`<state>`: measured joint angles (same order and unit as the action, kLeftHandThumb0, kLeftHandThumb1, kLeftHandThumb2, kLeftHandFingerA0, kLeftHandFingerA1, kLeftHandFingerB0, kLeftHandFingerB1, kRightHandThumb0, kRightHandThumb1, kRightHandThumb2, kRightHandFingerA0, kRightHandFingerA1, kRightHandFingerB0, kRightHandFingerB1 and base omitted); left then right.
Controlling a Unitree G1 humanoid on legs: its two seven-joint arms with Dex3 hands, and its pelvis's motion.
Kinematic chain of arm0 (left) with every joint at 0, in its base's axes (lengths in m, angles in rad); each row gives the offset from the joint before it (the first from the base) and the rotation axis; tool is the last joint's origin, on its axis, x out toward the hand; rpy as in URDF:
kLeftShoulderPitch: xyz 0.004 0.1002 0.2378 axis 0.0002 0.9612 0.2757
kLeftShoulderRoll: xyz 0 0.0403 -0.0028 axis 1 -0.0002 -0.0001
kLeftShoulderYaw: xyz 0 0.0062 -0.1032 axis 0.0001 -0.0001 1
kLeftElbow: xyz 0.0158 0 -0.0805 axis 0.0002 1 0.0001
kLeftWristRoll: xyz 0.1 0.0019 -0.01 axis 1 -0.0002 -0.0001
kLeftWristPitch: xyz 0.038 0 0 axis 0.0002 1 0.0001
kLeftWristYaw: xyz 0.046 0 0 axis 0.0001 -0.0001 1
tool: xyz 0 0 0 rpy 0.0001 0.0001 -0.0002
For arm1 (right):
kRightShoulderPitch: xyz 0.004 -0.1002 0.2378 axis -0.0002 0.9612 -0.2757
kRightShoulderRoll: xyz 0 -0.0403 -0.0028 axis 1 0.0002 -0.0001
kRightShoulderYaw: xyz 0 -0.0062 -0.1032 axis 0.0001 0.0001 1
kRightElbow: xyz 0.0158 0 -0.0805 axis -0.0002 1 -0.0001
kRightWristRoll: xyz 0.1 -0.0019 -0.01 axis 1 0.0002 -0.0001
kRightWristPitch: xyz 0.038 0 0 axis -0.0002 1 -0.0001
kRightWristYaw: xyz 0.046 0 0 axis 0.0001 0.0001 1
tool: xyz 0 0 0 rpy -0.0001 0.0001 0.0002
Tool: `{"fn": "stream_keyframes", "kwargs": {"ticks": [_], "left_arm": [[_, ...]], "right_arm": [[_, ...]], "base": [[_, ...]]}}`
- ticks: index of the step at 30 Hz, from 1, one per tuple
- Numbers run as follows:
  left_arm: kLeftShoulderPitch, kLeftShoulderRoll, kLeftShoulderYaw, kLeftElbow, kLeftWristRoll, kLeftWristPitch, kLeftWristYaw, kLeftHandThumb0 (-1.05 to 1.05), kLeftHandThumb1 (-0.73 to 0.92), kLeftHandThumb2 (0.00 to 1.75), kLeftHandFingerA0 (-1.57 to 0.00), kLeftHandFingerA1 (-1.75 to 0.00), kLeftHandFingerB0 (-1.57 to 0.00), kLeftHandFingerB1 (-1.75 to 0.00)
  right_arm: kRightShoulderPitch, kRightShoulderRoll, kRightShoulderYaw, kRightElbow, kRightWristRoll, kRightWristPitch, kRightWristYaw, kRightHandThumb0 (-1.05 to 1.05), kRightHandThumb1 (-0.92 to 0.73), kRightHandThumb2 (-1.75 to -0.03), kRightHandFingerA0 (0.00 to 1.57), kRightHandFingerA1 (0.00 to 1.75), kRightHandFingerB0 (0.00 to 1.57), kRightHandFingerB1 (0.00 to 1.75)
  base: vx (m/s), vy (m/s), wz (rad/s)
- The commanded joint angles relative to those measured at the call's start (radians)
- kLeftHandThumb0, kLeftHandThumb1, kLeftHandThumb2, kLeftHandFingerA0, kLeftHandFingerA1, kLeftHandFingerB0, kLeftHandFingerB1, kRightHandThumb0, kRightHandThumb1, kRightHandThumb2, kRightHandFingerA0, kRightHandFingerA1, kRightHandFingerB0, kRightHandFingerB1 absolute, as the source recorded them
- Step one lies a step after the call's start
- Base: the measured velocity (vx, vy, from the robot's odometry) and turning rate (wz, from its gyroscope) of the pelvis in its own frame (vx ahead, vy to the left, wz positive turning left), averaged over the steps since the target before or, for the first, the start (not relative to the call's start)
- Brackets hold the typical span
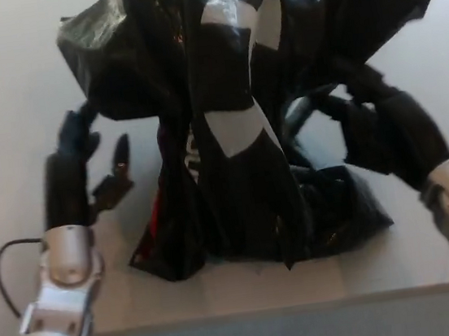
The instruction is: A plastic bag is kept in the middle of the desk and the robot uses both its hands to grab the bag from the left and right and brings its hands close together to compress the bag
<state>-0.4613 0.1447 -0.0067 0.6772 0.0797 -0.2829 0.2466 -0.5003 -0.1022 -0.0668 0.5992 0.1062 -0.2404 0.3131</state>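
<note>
Release phase, by my read: left hand [85, 165] sits clear of the plastic bag [244, 125], fingers spread, empty. Bag stands bunched just right of it, mid-desk [11, 96]. Right hand at the bag's right side, fingers spread open. Next: draw both hands back. Desk white, bare.

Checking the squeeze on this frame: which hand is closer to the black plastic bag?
Right. The right hand is at the black plastic bag's right side, its fingers open. The left hand is off to the bag's left, open, with bare desk between them.
</note>
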Motion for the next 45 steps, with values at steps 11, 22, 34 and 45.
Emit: {"fn": "stream_keyframes", "kwargs": {"ticks": [11, 22, 34, 45], "left_arm": [[0.39, 0.369, 0.376, -0.587, -0.335, 0.169, -0.391, -0.67, 0.91, 0.68, -0.53, -0.55, -0.39, -0.4], [0.861, 0.051, 0.508, -1.113, -0.372, -0.166, -0.291, -0.74, 0.92, 0.7, -0.29, -0.42, -0.21, -0.32], [1.323, -0.203, 0.297, -0.975, -0.34, -0.542, -0.451, -0.34, 0.6, 1.15, -0.02, -0.5, 0.0, -0.47], [1.446, -0.224, 0.193, -0.879, -0.289, -0.641, -0.485, -0.76, 0.86, 1.15, -0.02, -0.24, -0.09, -0.26]], "right_arm": [[0.059, -0.381, -0.24, 0.198, 0.07, -0.165, 0.092, -0.74, -0.73, -1.12, 0.07, 0.46, 0.02, 0.34], [0.491, -0.219, -0.351, -0.43, -0.034, -0.538, -0.108, -0.76, -0.85, -0.65, 0.58, 0.55, 0.5, 0.45], [1.098, -0.025, -0.245, -0.621, -0.048, -0.685, 0.003, -0.9, -0.73, -1.0, 0.0, 0.15, 0.0, 0.12], [1.129, 0.059, -0.24, -0.509, -0.245, -0.812, -0.087, -0.88, -0.74, -1.05, 0.0, 0.23, 0.0, 0.22]], "base": [[0.0, 0.0, 0.0], [0.0, 0.0, 0.0], [0.0, 0.0, 0.0], [0.0, 0.0, 0.0]]}}
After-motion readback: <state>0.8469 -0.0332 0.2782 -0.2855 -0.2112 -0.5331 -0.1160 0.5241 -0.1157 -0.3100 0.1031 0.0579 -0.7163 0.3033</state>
